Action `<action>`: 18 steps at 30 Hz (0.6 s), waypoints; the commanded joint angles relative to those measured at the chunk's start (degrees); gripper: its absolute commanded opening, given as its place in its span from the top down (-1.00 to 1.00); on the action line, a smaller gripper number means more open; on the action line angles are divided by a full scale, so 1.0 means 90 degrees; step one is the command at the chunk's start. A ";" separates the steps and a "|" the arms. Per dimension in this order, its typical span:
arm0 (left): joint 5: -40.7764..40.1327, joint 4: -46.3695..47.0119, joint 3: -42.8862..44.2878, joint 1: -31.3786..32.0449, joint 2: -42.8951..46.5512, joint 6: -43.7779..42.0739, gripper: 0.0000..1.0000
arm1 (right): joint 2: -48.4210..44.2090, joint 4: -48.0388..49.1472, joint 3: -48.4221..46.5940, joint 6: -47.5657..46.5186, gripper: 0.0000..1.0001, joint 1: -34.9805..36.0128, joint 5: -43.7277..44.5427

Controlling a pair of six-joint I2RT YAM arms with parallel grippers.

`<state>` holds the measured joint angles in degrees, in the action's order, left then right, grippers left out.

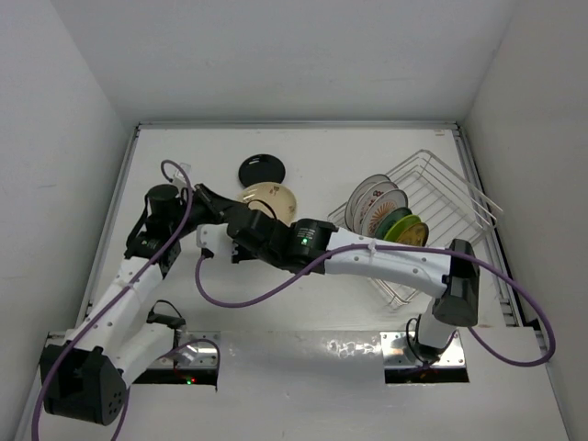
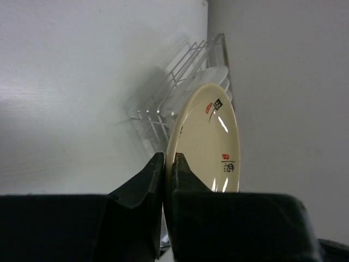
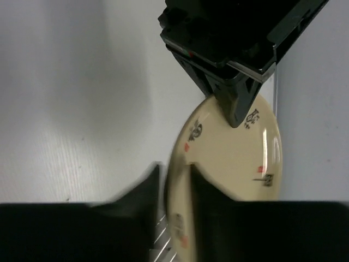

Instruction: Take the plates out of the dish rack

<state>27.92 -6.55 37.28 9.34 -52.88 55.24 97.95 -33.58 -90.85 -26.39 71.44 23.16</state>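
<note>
A beige plate (image 1: 273,199) with small black and red marks is held up with both grippers at its rim left of the table's middle. My left gripper (image 1: 230,204) is shut on its rim, seen in the left wrist view (image 2: 170,158) with the plate (image 2: 210,147) edge-on. My right gripper (image 1: 257,220) straddles the same side of the rim (image 3: 174,172), jaws slightly parted with a thin gap beside the plate (image 3: 234,158). The left gripper's finger (image 3: 235,106) shows at the plate's rim. The wire dish rack (image 1: 455,197) stands at the right, holding several upright plates (image 1: 375,199).
A dark round plate (image 1: 262,170) lies flat on the table behind the beige one. A lime-green plate (image 1: 398,223) and a darker one (image 1: 413,232) stand at the rack's near end. White walls enclose the table. Purple cables trail along both arms.
</note>
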 commanded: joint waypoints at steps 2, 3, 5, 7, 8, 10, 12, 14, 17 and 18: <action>-0.0287 0.0532 0.0096 0.0026 -0.0071 -0.0093 1.00 | -0.0413 0.1570 0.0521 0.0157 -0.81 -0.0018 0.0616; -0.0512 0.0503 0.0135 0.0036 -0.0178 -0.0209 1.00 | -0.0511 0.1728 0.0669 0.0256 -0.97 -0.0027 0.0833; -0.1271 0.0551 0.0271 0.0026 -0.0363 -0.0424 1.00 | -0.0852 0.2021 0.1049 0.0867 -0.98 -0.0105 0.1359; -0.2275 0.0591 0.0476 0.0036 -0.0851 -0.0590 1.00 | -0.1155 0.2013 0.1323 0.1523 -0.98 -0.0320 0.1673; -0.2543 0.0939 0.0516 0.0036 -0.1036 -0.0736 1.00 | -0.1331 0.1945 0.1412 0.2280 -0.98 -0.0427 0.1772; -0.3303 0.1292 0.0662 0.0026 -0.1768 -0.0835 1.00 | -0.1946 0.1634 0.1694 0.3152 -0.98 -0.0837 0.1734; -0.3589 0.1985 0.0837 0.0026 -0.2556 -0.1069 1.00 | -0.2627 0.1447 0.1939 0.4141 -0.98 -0.1275 0.1520; -0.3718 0.2608 0.1159 -0.0013 -0.3116 -0.1177 1.00 | -0.3079 0.1310 0.2349 0.4504 -0.98 -0.1394 0.1499; -0.3260 0.3428 0.1599 -0.0227 -0.4268 -0.1051 1.00 | -0.3792 0.0872 0.2604 0.4738 -0.98 -0.1424 0.1587; -0.3172 0.3529 0.1755 -0.0266 -0.4812 -0.1002 1.00 | -0.4064 0.0744 0.2652 0.4797 -0.98 -0.1434 0.1616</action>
<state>-0.38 12.03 48.66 8.16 -89.76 46.61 65.06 -23.83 -68.69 8.99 57.78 36.97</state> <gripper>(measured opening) 0.040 0.986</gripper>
